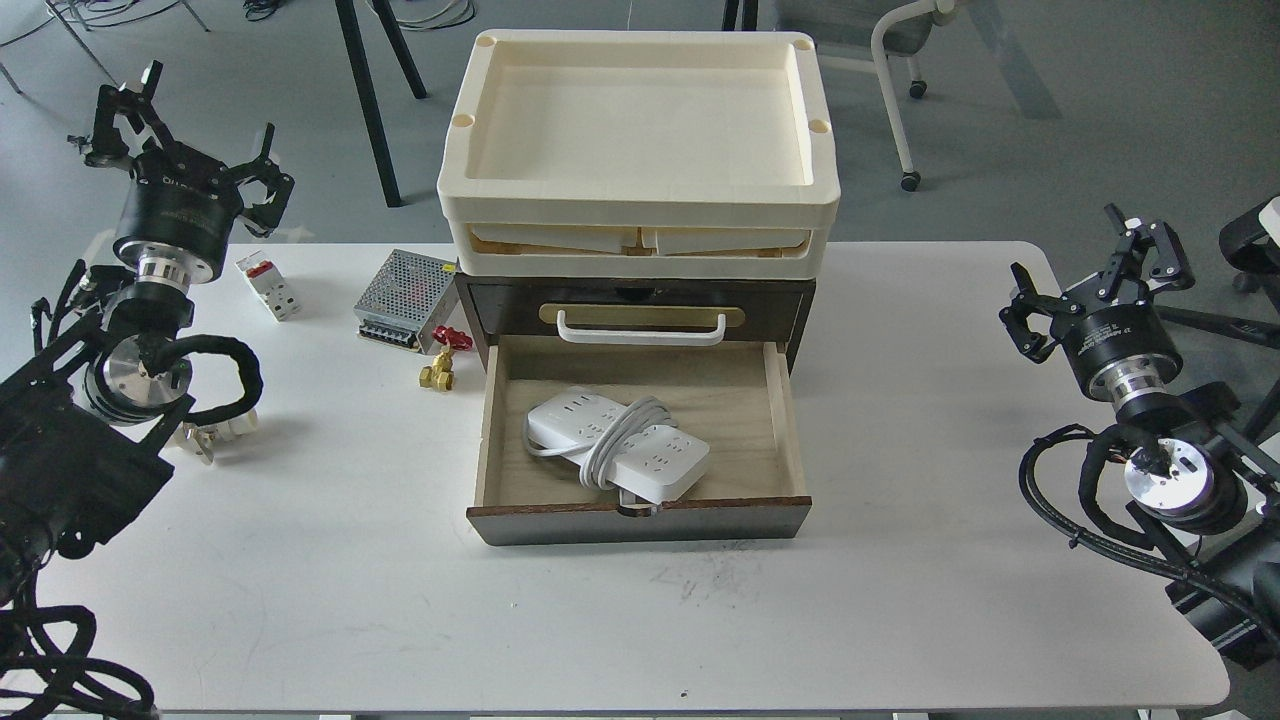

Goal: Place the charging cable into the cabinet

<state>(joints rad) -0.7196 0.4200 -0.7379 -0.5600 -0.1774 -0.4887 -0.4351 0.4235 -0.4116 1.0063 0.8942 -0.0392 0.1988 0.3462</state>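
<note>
You're seeing the charging cable lying inside the cabinet's open lower drawer at frame centre, both grippers spread wide.

The lower end of the charging cable drops behind the open drawer's dark front panel. The upper drawer of the cabinet is shut — its inside is hidden. A small white item sits half covered by the left arm — too small to identify.
</note>
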